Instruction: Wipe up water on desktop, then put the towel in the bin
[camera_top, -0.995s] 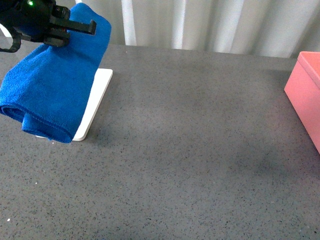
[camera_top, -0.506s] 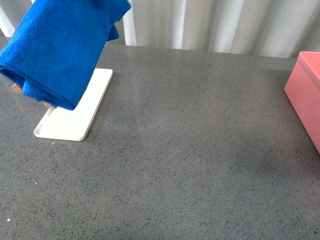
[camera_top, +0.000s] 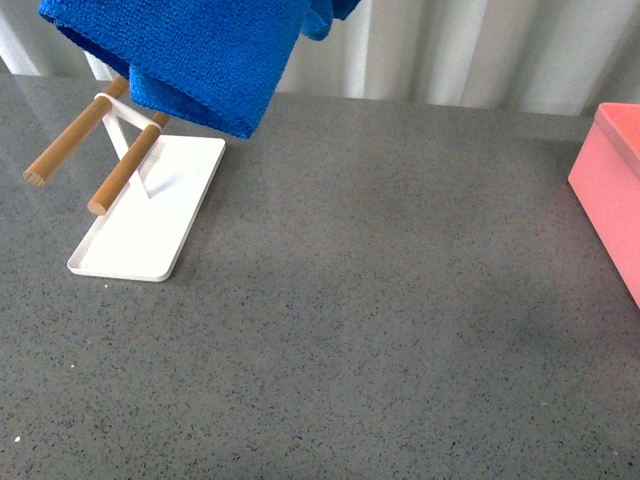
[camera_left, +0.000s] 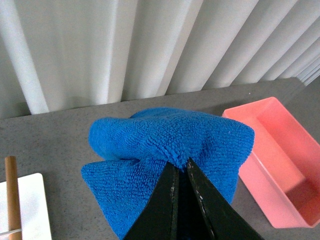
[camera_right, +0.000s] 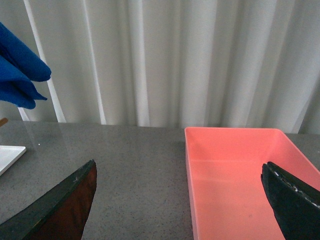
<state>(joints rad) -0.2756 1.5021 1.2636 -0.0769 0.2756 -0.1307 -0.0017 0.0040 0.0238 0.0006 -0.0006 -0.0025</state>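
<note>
Above the rack (camera_top: 140, 235), top-left in the front view, the towel (camera_top: 190, 60) hangs bunched and clear of the desktop (camera_top: 380, 300), its lower edge just over the bars (camera_top: 125, 170). The left gripper (camera_left: 181, 165) is clamped on a small fold at the top. The right gripper (camera_right: 178, 167) is spread wide, holding nothing, facing the bin (camera_top: 612, 190).

Step in hand, my read: carry the towel to the wet patch. I can't make out a puddle, too faint.

The pinch looks thin, so no jerks. Clear the bars before going sideways. Lower until the cloth lies flat, then press and sweep in overlapping passes. The bin is far right, well apart.
</note>
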